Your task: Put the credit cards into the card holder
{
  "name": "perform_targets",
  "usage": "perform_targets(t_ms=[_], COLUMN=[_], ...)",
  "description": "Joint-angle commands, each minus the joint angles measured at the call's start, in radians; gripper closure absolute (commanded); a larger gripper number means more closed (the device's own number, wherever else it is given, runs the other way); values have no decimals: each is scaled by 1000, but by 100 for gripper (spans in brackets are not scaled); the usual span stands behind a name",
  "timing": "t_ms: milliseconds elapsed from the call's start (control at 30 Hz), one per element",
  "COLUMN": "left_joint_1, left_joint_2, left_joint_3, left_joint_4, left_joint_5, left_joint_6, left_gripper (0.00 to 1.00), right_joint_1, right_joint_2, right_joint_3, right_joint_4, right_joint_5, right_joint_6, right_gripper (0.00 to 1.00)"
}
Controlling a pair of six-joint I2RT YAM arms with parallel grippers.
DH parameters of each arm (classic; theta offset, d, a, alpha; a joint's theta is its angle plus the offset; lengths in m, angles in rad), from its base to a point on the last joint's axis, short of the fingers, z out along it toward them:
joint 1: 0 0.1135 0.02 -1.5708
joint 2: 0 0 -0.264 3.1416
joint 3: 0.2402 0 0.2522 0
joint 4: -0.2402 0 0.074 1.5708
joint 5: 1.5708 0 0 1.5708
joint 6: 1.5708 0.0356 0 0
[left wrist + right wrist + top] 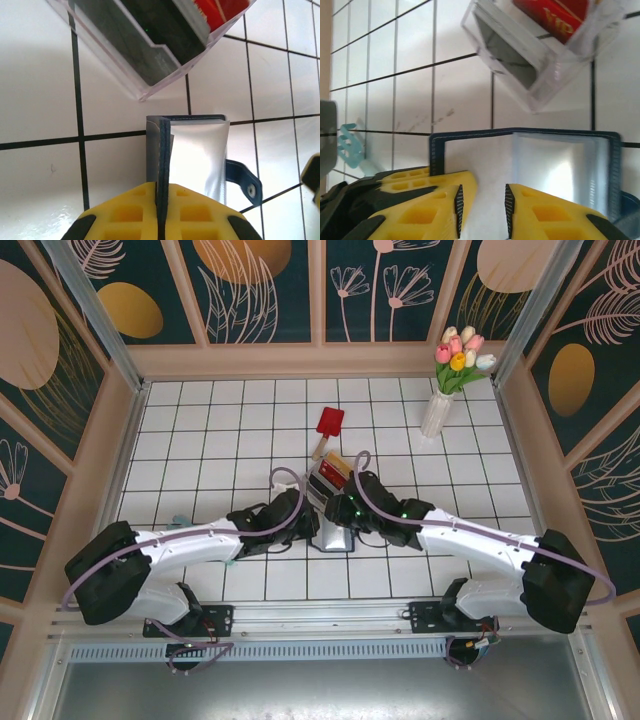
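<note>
The card holder [333, 538], a dark navy wallet, lies open on the tiles between my two grippers. My left gripper [160, 189] is shut on its navy edge [164, 150], with the glossy grey-blue inside [200, 155] and the snap tab [246, 183] to the right. My right gripper [482, 207] hovers over the open inside [560, 170], jaws apart with nothing between them. The credit cards [336, 469], red and yellow-orange, stand in a clear plastic box [322, 484] just beyond the wallet. A red card [551, 16] shows in the box [520, 65].
A red paddle with a wooden handle [328, 424] lies behind the clear box. A white vase of tulips [438, 412] stands at the back right. A small teal object [350, 148] lies left of the wallet. Wooden walls enclose the tiled table [220, 430].
</note>
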Motion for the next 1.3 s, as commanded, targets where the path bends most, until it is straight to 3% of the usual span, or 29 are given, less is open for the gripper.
perform_targets(t_ms=[0,367,767,1000,1267], left_joint_1=[-2,-2,-2,-3,-2], left_joint_2=[16,15,7,9,22], left_joint_3=[-38,-103,-98,-96,-103], left_joint_4=[91,189,166,157,157], left_joint_5=[34,62,45,37,38], left_joint_6=[-41,-89,-81,-74,-67], left_gripper=[100,100,100,100,100], right_joint_1=[-21,-56,25,10,-63], right_joint_2=[-45,33,163,110,30], right_joint_3=[-53,-67,-11,-43,-175], right_joint_4=[23,65,-48,-149,-79], right_joint_5=[-7,-134,-24,75,-9], right_joint_6=[47,5,45,61,69], right_gripper=[67,62,63,64,64])
